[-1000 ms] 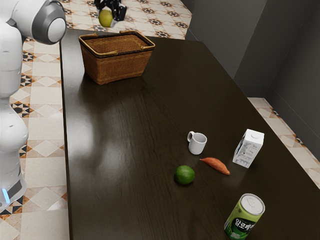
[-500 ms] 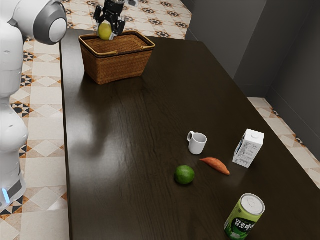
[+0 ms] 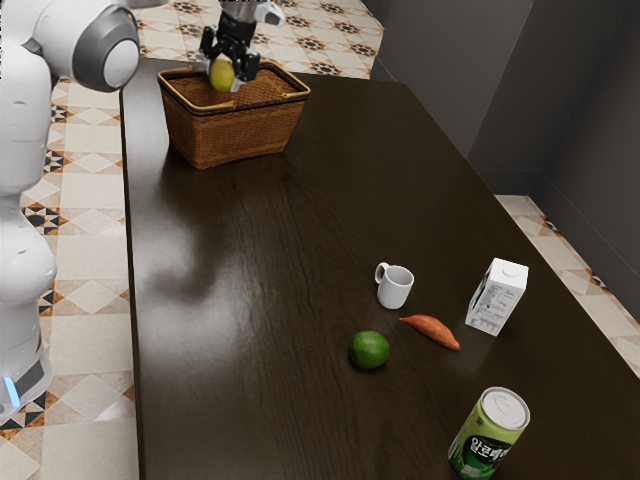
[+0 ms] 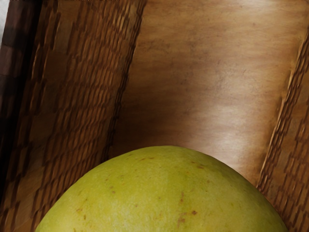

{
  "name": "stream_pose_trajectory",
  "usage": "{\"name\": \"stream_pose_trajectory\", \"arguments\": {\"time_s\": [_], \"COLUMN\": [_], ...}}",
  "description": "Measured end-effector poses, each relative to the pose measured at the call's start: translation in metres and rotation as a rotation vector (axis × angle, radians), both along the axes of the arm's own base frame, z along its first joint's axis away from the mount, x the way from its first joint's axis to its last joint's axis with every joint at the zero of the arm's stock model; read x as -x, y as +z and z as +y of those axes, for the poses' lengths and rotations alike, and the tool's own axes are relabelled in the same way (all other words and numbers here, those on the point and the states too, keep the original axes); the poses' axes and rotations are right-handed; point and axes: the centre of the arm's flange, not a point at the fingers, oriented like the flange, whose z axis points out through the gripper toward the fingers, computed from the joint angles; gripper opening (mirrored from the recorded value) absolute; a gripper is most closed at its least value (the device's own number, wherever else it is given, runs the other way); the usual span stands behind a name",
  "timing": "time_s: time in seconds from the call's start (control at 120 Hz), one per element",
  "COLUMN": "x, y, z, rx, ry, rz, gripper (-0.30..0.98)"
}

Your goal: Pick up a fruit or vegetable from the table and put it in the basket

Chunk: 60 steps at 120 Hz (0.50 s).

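- The tool (image 3: 222,71) is pinching the yellow-green fruit (image 3: 221,77), its fingers parted by about the width of the fruit and set against it from two sides.
- The fruit sits between the fingertips, at the very end of the tool. In the wrist view its rounded, brown-flecked skin bulges up large, close under the hand.
- Just around and below that pair is the woven brown basket (image 3: 235,135), standing upright on the table. The fruit is at the basket's open mouth; how far down it hangs, I can't tell. In the wrist view, woven walls flank a smoother, paler surface inside, beyond the fruit.
- The dark wooden table (image 3: 260,260) runs from the basket toward the other things, all of them well apart from the tool.
- Of these, the white mug (image 3: 395,290) is nearest to the tool, upright, its handle toward the exterior view's left.
- Next comes the green lime (image 3: 369,350), near the mug.
- A tapered orange vegetable (image 3: 432,331) lies on its side between the lime and the carton, near the mug as well.
- The white carton (image 3: 497,297) stands upright near the thicker end of that vegetable.
- Farthest from the tool is the green can (image 3: 489,435), upright, its silvery lid on top and pale lettering on its side.
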Motion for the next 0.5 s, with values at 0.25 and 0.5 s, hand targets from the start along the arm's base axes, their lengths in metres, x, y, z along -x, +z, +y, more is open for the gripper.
{"name": "stream_pose_trajectory", "arguments": {"time_s": [0.25,0.5], "x": [-0.011,-0.02], "y": [-0.017,-0.023], "z": [0.002,0.0], "rx": [0.001,-0.003], "ry": [-0.008,-0.019], "rz": [-0.005,-0.013], "gripper": [0.43,0.43]}}
